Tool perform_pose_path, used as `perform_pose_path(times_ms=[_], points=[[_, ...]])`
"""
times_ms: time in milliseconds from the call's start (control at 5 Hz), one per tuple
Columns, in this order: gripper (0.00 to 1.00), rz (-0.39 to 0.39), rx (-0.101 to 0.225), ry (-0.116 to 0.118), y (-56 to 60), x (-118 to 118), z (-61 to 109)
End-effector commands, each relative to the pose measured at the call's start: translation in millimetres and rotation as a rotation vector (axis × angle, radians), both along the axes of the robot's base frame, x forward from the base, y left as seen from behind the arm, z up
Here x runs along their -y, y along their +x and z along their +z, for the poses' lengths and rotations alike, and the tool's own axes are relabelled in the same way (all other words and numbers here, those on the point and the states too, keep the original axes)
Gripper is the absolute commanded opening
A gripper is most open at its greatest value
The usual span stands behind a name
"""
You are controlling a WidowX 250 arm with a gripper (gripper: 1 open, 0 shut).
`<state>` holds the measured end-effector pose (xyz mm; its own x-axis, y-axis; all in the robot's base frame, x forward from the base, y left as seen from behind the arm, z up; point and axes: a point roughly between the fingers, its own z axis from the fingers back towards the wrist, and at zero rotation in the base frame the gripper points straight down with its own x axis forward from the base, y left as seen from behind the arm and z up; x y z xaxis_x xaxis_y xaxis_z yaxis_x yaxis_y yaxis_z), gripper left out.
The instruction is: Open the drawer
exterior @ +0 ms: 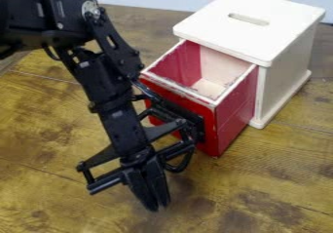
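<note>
The red drawer [224,108] stands pulled out of the cream-white cabinet [267,32], its pinkish inside showing. Its black loop handle [185,139] sticks out from the front toward the lower left. My gripper [152,200] hangs from the black arm just below and left of that handle, pointing steeply down at the table. Its fingers [147,183] are pressed together and look shut, with nothing visible between them. Whether they still touch the handle is unclear.
A small pale patch of bare floor shows inside the drawer. The cabinet has a slot [248,19] on top. The wooden table [53,120] runs under everything, and the black arm [97,57] crosses the left half of the view.
</note>
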<state>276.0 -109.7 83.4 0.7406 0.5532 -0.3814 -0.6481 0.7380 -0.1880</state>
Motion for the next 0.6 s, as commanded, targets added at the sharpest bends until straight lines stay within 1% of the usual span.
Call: perform_pose_path(times_ms=[0,200,400], points=[[0.00,-0.059,0.093,-0.014,1.7,11.7,34.2],[0.00,-0.066,0.085,-0.010,-4.7,21.6,41.9],[0.00,-0.073,0.077,-0.003,-9.6,21.6,49.0]])
